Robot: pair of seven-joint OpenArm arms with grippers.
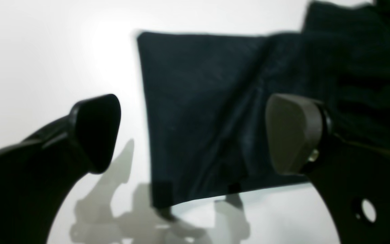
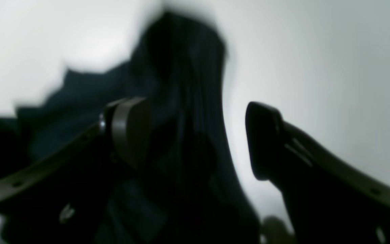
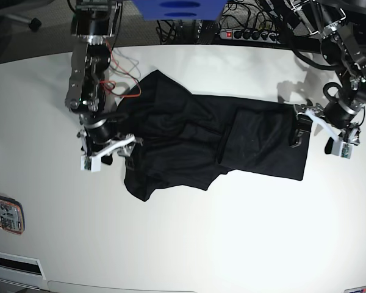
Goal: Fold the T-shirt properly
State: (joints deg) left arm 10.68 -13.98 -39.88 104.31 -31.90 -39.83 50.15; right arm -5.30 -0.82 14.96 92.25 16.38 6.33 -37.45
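The black T-shirt (image 3: 195,131) lies crumpled lengthwise across the middle of the white table (image 3: 201,244). My left gripper (image 3: 302,128) hangs at the shirt's right end. In the left wrist view this gripper (image 1: 195,132) is wide open above a flat corner of the T-shirt (image 1: 198,101), one finger (image 1: 96,132) over bare table and the other over cloth. At the shirt's left end sits my right gripper (image 3: 127,151). The blurred right wrist view shows that gripper (image 2: 196,135) open above an edge of the T-shirt (image 2: 185,84), with a gap beside one finger (image 2: 262,139).
A power strip (image 3: 244,35) and cables lie at the table's far edge, next to a blue object (image 3: 177,9). Red wires (image 3: 119,73) trail from the right arm. A small patterned flat item (image 3: 3,213) sits at the left edge.
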